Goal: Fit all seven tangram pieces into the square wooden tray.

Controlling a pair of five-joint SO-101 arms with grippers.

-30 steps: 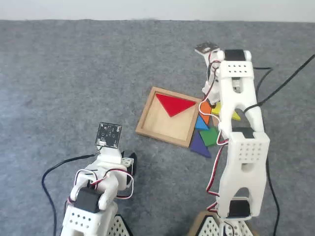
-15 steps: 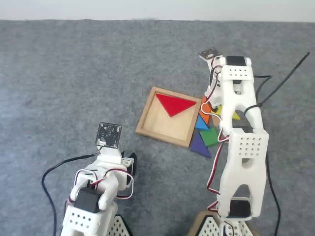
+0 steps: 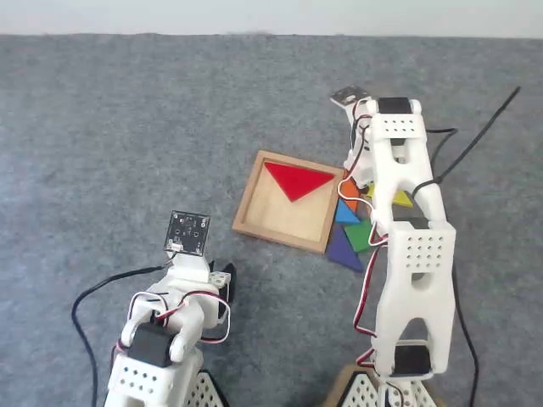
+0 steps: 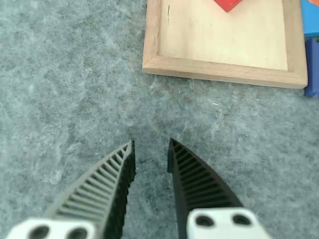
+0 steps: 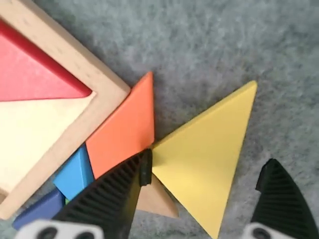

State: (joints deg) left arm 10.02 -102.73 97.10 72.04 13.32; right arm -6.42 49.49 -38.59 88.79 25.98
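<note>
R claw [image 5: 208, 170]: wide open, empty, astride yellow triangle [image 5: 209, 149]. Best: lower clear of orange piece [image 5: 124, 130], then close. L claw [image 4: 151, 144]: part-open, empty.

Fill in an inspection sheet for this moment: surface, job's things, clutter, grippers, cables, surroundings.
Surface: grey carpet, flat.
Job's things: wooden tray holds the red triangle alone; orange piece, yellow triangle, blue piece, green piece, purple piece and tan piece lie outside, beside it.
Clutter: nothing seen.
Grippers: left gripper open over bare carpet near the tray; right gripper open, straddling the yellow triangle.
Cables: black cable by the left arm; black cables by the right arm.
Surroundings: pale strip along the far edge.
</note>
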